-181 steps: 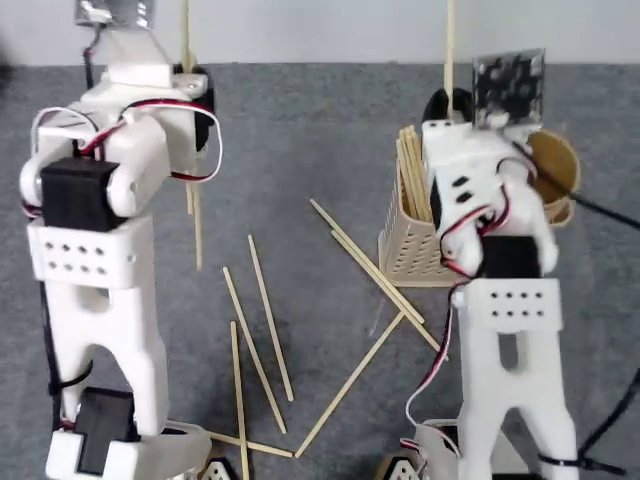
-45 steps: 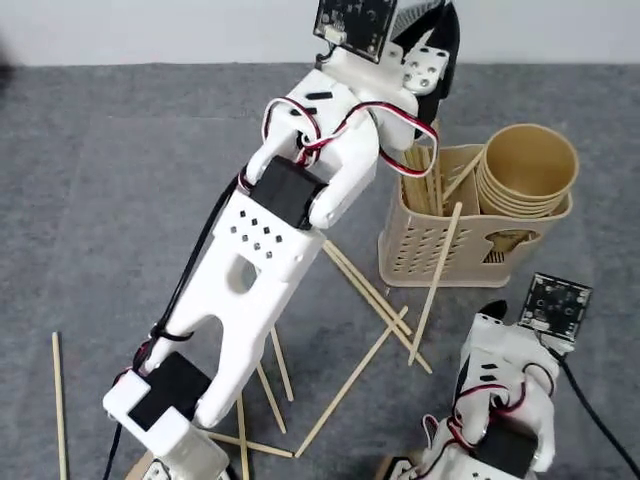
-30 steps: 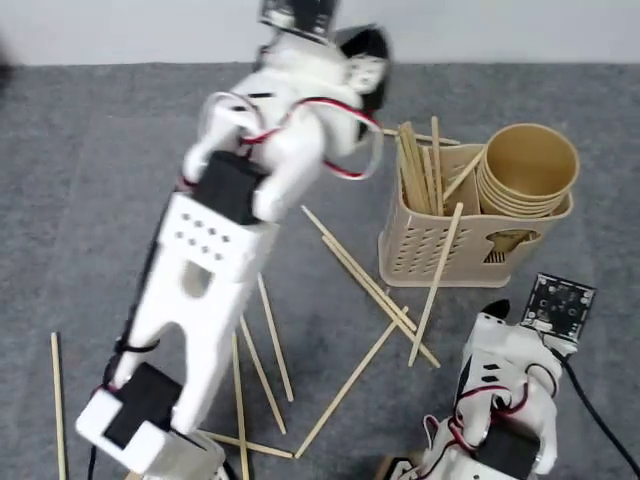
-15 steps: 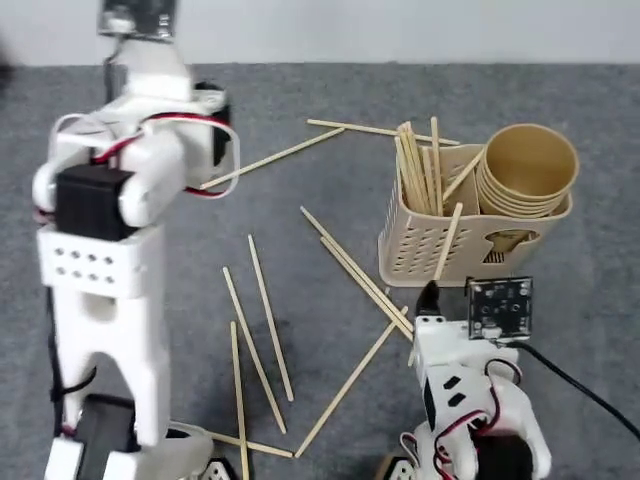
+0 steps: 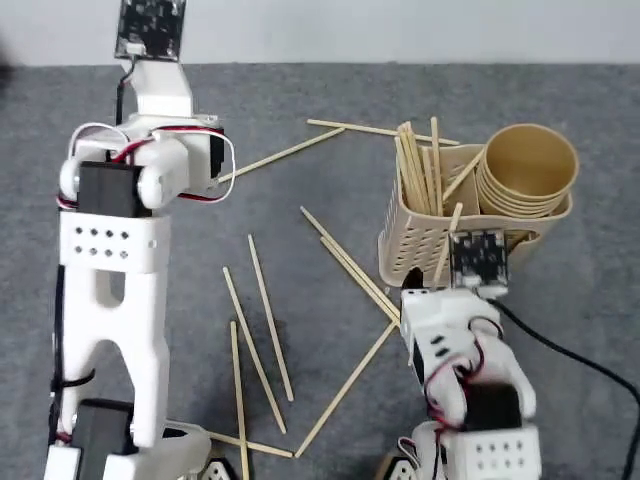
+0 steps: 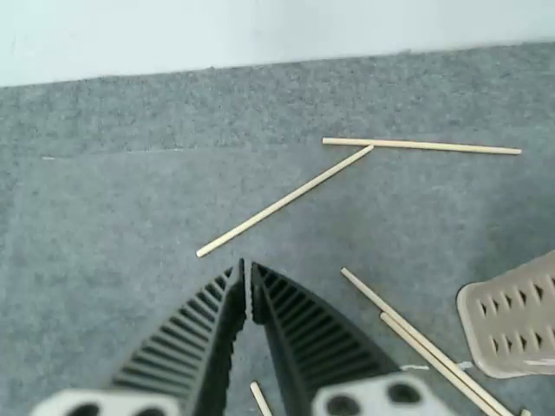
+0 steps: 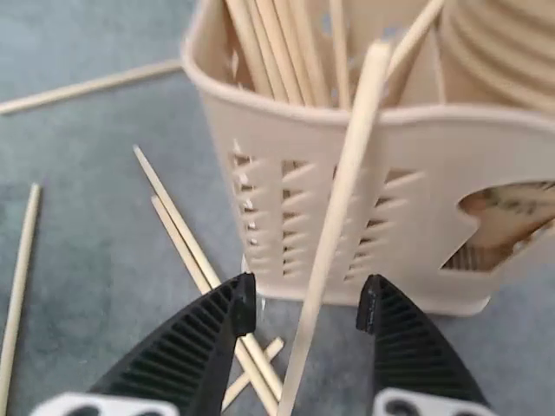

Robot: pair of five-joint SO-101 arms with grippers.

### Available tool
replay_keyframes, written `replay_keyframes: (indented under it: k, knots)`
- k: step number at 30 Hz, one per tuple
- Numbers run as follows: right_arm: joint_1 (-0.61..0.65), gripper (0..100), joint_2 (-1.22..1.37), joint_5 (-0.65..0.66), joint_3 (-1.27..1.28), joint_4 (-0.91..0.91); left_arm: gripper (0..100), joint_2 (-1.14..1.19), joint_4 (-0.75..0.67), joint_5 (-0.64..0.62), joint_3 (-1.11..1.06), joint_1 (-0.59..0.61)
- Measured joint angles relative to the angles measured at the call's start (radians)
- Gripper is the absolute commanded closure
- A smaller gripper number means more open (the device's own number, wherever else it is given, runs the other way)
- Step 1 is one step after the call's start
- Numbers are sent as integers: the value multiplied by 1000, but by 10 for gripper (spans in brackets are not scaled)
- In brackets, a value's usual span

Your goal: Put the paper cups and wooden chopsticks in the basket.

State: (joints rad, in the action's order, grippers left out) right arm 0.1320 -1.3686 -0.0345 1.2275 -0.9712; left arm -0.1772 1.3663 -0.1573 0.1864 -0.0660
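With my right gripper part open astride the chopstick leaning on the basket, I'd pinch it squarely, then lift it over the rim.

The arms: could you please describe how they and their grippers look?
The left arm and right arm are white with black servo blocks, small holes and red, white and black cables. The left gripper and right gripper have black ridged jaws.

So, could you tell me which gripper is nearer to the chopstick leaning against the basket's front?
Right. The right gripper is open at the foot of the leaning chopstick. The left gripper is shut over the carpet, far across from the basket.
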Motion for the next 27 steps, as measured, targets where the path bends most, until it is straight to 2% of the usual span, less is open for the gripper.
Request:
replay_keyframes:
  k: [7,17,24,27]
  knots:
    - [-2,994,68,-17,2,25,988,0,-21,-44,-54,0]
    - [0,991,68,-6,-92,0,988,0,-32,-63,-107,0]
    - [0,991,78,2,-364,-153,987,0,-138,-64,-216,0]
    - [0,991,80,29,-511,-160,987,0,-158,-64,-227,0]
